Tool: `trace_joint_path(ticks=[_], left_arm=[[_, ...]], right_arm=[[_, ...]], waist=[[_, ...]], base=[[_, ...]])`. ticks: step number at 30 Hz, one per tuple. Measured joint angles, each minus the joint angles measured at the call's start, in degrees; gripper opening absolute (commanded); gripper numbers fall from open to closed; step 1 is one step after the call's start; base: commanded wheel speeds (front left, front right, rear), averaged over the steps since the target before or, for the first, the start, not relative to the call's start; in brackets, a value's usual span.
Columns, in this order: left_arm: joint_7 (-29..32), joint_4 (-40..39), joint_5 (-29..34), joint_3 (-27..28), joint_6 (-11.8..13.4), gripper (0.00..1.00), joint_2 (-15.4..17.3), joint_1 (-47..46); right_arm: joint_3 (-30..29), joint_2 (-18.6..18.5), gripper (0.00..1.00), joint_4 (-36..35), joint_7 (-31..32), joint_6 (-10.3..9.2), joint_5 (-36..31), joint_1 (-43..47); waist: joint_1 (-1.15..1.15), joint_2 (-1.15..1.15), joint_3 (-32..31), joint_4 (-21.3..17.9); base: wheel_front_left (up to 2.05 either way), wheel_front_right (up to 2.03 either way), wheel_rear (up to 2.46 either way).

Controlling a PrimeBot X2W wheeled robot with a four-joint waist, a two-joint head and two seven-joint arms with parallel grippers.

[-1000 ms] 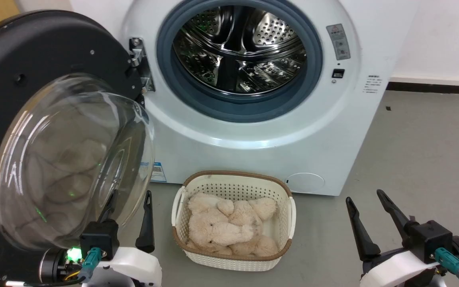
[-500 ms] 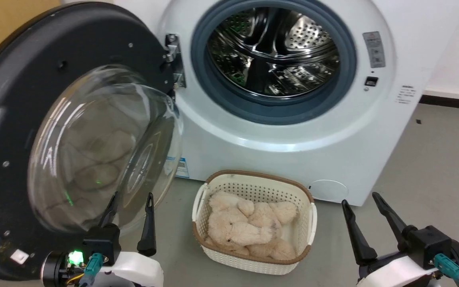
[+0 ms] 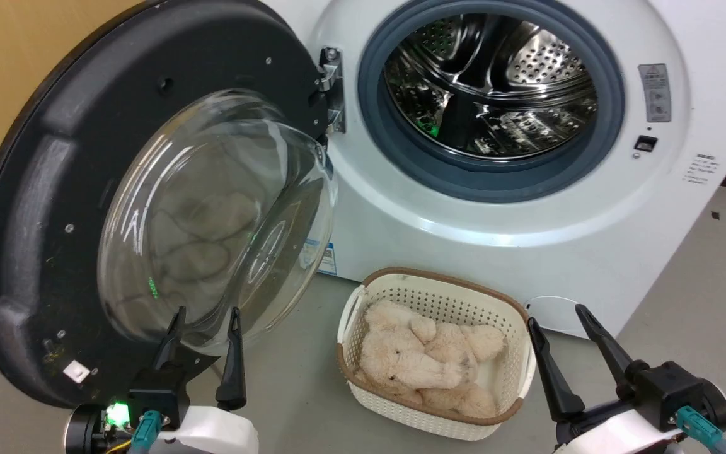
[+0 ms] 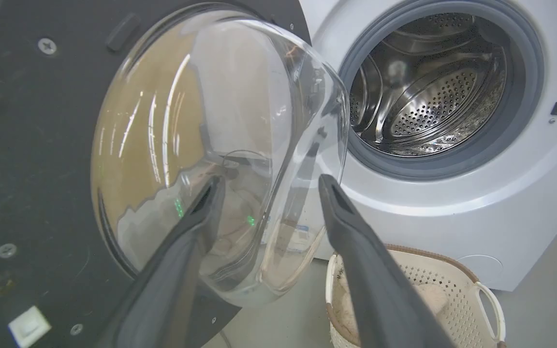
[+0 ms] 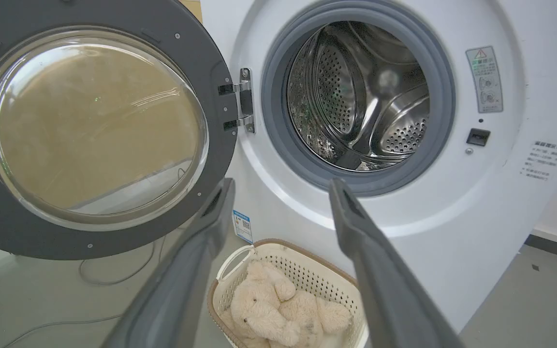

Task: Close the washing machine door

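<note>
Two claws, both spread open and empty. The left claw (image 3: 207, 310) hovers just below the glass bowl of the one washing machine door (image 3: 41, 208), which stands swung wide at the left of the one washing machine (image 3: 495, 252). The right claw (image 3: 554, 314) is near one cream basket (image 3: 438, 282) on the floor.
</note>
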Motion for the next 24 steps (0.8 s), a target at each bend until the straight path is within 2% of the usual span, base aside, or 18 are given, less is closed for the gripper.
trace_joint_path(ticks=[24], left_arm=[[-2.8, -2.7, -0.7, 0.1, 3.0, 1.00, 0.0, 2.1]], right_arm=[[5.0, -0.3, 1.00, 2.3, -2.6, 0.01, 1.0, -2.4]], waist=[[0.00, 0.00, 1.2, 6.2]], base=[[0.00, 0.00, 0.00]])
